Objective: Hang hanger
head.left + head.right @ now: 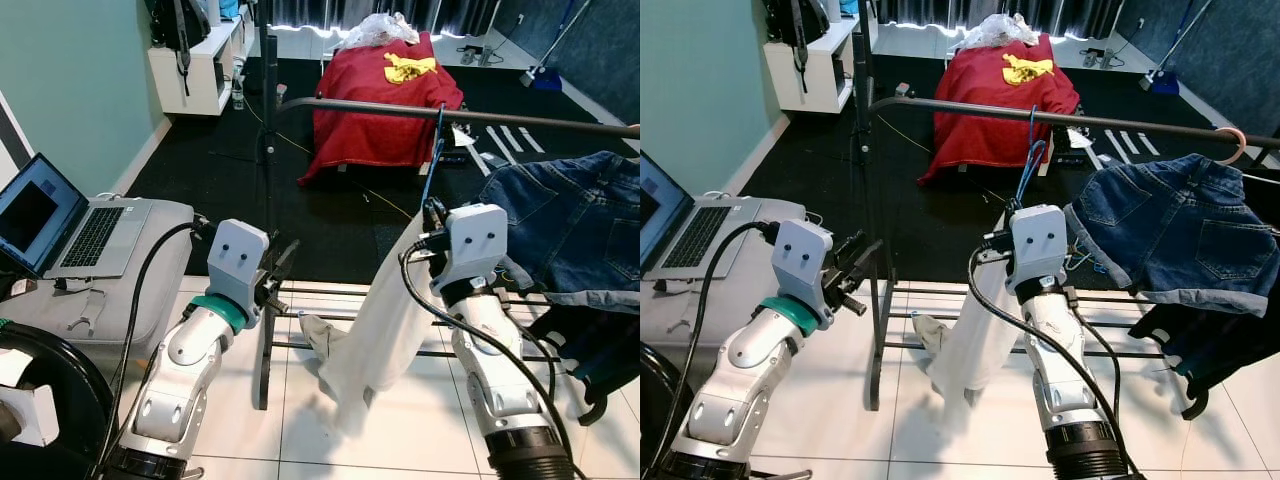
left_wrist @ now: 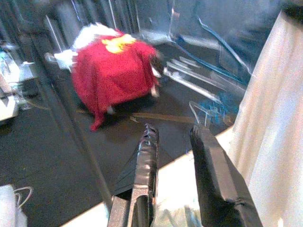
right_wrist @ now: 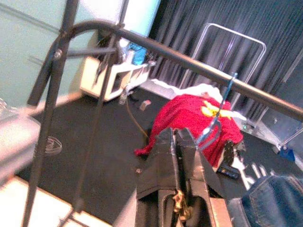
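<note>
A blue hanger (image 1: 1029, 155) carries a white garment (image 1: 385, 320), and its hook (image 3: 231, 80) sits over the black rail (image 1: 380, 108) of the clothes rack. My right gripper (image 1: 433, 215) is just below the rail, shut on the hanger's neck; in the right wrist view its fingertips (image 3: 177, 133) are pressed together under the blue hook. My left gripper (image 1: 280, 275) is open beside the rack's left upright (image 1: 268, 150), holding nothing. The left wrist view shows its two fingers (image 2: 147, 151) apart, with the white garment (image 2: 274, 118) to one side.
Denim shorts (image 1: 1180, 225) hang on a pink hanger (image 1: 1232, 140) further right along the rail, over dark clothes. A red-draped item (image 1: 385, 90) stands on the dark carpet behind. A laptop (image 1: 60, 225) rests on a grey surface at my left. A white shelf (image 1: 200, 60) is at the far left.
</note>
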Robot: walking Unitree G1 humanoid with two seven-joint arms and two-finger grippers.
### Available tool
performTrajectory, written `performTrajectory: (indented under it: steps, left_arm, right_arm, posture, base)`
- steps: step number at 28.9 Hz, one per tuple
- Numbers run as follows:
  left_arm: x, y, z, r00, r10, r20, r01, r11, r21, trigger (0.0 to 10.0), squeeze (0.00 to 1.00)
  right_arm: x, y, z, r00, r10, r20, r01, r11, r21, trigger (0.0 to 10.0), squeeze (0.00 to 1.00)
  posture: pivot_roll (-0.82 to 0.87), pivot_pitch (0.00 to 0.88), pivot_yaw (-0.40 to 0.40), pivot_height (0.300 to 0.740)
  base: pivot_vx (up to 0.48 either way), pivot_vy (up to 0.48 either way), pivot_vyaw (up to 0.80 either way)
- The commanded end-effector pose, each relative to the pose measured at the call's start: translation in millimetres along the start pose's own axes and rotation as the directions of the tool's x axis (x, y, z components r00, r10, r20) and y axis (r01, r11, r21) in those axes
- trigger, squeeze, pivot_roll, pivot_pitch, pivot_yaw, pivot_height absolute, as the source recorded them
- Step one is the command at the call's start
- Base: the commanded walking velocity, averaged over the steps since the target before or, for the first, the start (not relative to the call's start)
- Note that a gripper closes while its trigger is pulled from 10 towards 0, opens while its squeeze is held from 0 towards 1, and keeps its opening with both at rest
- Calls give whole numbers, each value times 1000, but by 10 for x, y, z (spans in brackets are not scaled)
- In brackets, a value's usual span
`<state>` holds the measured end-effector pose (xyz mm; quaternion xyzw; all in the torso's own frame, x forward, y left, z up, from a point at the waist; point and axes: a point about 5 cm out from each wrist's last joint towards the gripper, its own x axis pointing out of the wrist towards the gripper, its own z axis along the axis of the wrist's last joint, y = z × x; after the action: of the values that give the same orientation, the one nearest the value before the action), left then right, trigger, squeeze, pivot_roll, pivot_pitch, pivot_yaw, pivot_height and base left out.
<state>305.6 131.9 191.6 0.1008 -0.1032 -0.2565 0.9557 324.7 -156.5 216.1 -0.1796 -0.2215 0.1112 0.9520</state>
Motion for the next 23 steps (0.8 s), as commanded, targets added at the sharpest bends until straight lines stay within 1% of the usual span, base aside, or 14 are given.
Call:
performTrajectory:
  steps: [1, 3, 4, 7, 12, 13, 14, 15, 17, 18, 19, 20, 21, 23]
  left_arm:
    - [-113, -36, -64, 988, -150, -46, 149, 988, -36, 10000, 0]
    - [-158, -44, -82, 977, -204, -60, 201, 978, -49, 10000, 0]
    - [-208, -70, -104, 957, -281, -73, 276, 959, -68, 10000, 0]
    - [-183, -55, -101, 954, -291, -69, 285, 955, -85, 10000, 0]
    - [-161, -52, -101, 952, -298, -69, 293, 953, -75, 10000, 0]
    - [-167, -61, -136, 946, -311, -86, 307, 950, -57, 10000, 0]
    - [-167, -61, -136, 946, -311, -86, 307, 950, -57, 10000, 0]
    - [-180, -68, -184, 940, -324, -111, 322, 946, -29, 10000, 0]
    - [-180, -68, -184, 940, -324, -111, 322, 946, -29, 10000, 0]
    - [-200, -86, -269, 935, -326, -141, 328, 945, -6, 10000, 0]
    - [-200, -86, -269, 935, -326, -141, 328, 945, -6, 10000, 0]
    - [-214, -119, -382, 934, -312, -175, 322, 946, 31, 10000, 0]
    - [-214, -119, -382, 934, -312, -175, 322, 946, 31, 10000, 0]
    - [-235, -134, -535, 942, -260, -214, 277, 960, 51, 10000, 0]
  right_arm:
    - [-65, 33, 82, 984, 181, -8, -181, 983, -34, 10000, 0]
    - [-99, 31, 110, 970, 242, -14, -242, 970, -31, 10000, 0]
    - [-149, -28, 269, 949, 315, 34, -316, 948, 33, 10000, 0]
    - [-207, -85, 430, 915, 395, 80, -400, 913, 75, 10000, 0]
    - [-266, -96, 508, 868, 491, 77, -496, 866, 62, 10000, 0]
    - [-304, -96, 512, 823, 567, 38, -568, 823, 18, 10000, 0]
    - [-304, -96, 512, 823, 567, 38, -568, 823, 18, 10000, 0]
    - [-344, -91, 501, 769, 639, -13, -639, 769, -23, 10000, 0]
    - [-344, -91, 501, 769, 639, -13, -639, 769, -23, 10000, 0]
    - [-380, -50, 481, 694, 717, -63, -720, 692, -57, 10000, 0]
    - [-380, -50, 481, 694, 717, -63, -720, 692, -57, 10000, 0]
    - [-377, 29, 435, 633, 768, -97, -774, 627, -92, 10000, 0]
    - [-377, 29, 435, 633, 768, -97, -774, 627, -92, 10000, 0]
    - [-316, 152, 388, 580, 809, -97, -815, 571, -101, 10000, 0]
  posture:
    - [-81, 77, 45, 740]
    - [-81, 77, 45, 740]
    - [-89, 81, 49, 740]
    - [-95, 85, 53, 740]
    - [-109, 93, 58, 740]
    - [-122, 100, 60, 740]
    - [-122, 100, 60, 740]
    - [-127, 102, 61, 740]
    - [-127, 102, 61, 740]
    - [-135, 105, 60, 740]
    - [-135, 105, 60, 740]
    - [-136, 111, 47, 740]
    - [-136, 111, 47, 740]
    - [-131, 114, 34, 740]
  base:
    - [0, 0, 0]
    - [0, 0, 0]
    - [0, 0, 0]
    - [0, 0, 0]
    - [0, 0, 0]
    - [0, 0, 0]
    - [0, 0, 0]
    - [0, 0, 0]
    - [0, 0, 0]
    - [0, 0, 0]
    - [0, 0, 0]
    - [0, 0, 0]
    - [0, 0, 0]
    - [0, 0, 0]
